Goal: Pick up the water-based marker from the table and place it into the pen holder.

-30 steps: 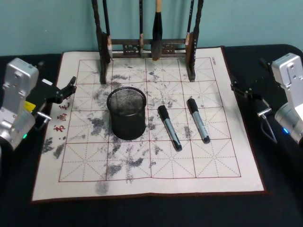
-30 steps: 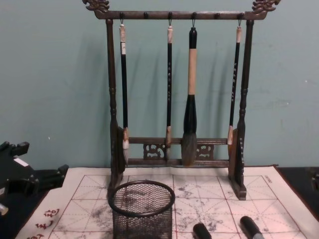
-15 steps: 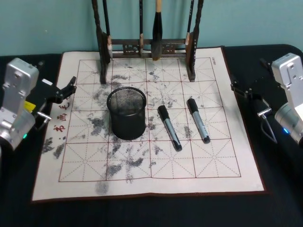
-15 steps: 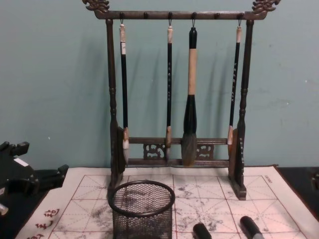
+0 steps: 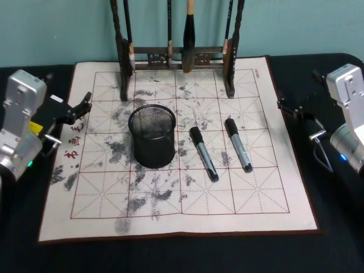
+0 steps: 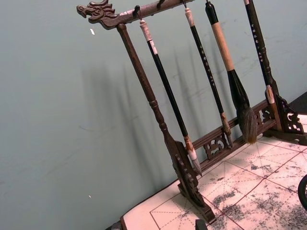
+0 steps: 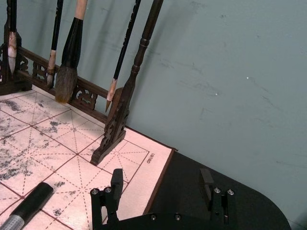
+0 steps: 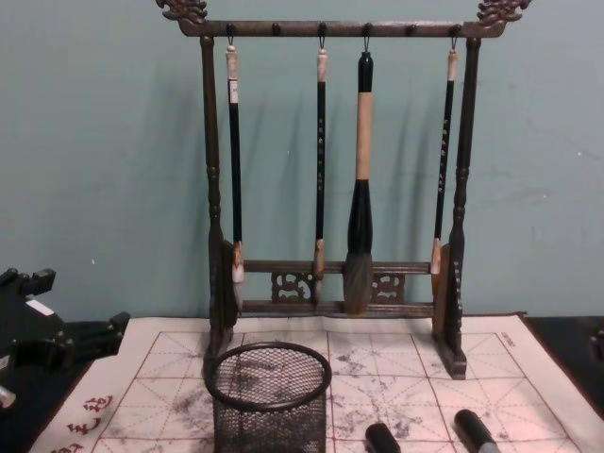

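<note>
A marker (image 5: 203, 153) and a second marker (image 5: 238, 144) are laid between pen holder (image 5: 151, 143) and right gripper (image 5: 288, 107), well clear of it. Both it and the left gripper (image 5: 86, 103) are held spread

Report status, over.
Parked: left gripper at mat left edge; right gripper, open, at right edge. Right of pen holder: inner marker, outer marker, both flat. Nothing between.

The black table (image 5: 170, 256) bears a white, ink-stained calligraphy mat (image 5: 182, 190) with red grid.

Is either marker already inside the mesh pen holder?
No, the left marker and the right marker lie on the mat beside the pen holder.
</note>
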